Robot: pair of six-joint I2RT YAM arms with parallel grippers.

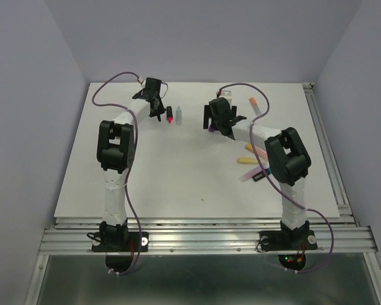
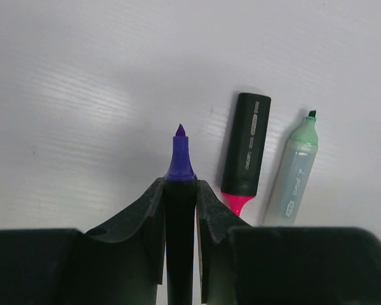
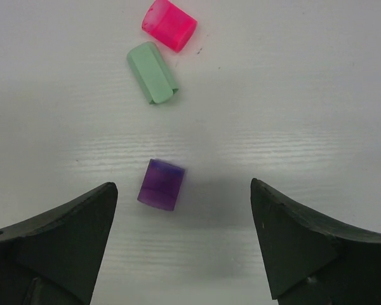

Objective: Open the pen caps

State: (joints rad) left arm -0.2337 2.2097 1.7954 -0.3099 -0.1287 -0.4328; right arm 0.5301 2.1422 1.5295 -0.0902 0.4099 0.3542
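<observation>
Left gripper [image 2: 180,190] is clamped tight on the purple pen [image 2: 180,166], jaws pressed to both sides of the black barrel, and the purple tip is bare and sticks out past the fingers. Just right of it on the white table [image 2: 82,95] lies a black pen [image 2: 246,149] with its pink end exposed. Just beside that is a green pen [image 2: 296,168], also uncapped, and the two are not touching.

Over on the right, the right gripper [image 3: 183,187] stands wide open and holds nothing. Between its jaws and touching neither is the purple cap [image 3: 161,185], closer to the left finger. It is blurred, so whether it rests flat is hard to say. Farther out lie the green cap [image 3: 152,73] and pink cap [image 3: 169,25], almost corner to corner.

From above, both arms reach to the far half of the table. An orange-tipped pen [image 1: 257,105] lies far right, and a few pastel pens [image 1: 251,162] sit beside the right arm's elbow.
</observation>
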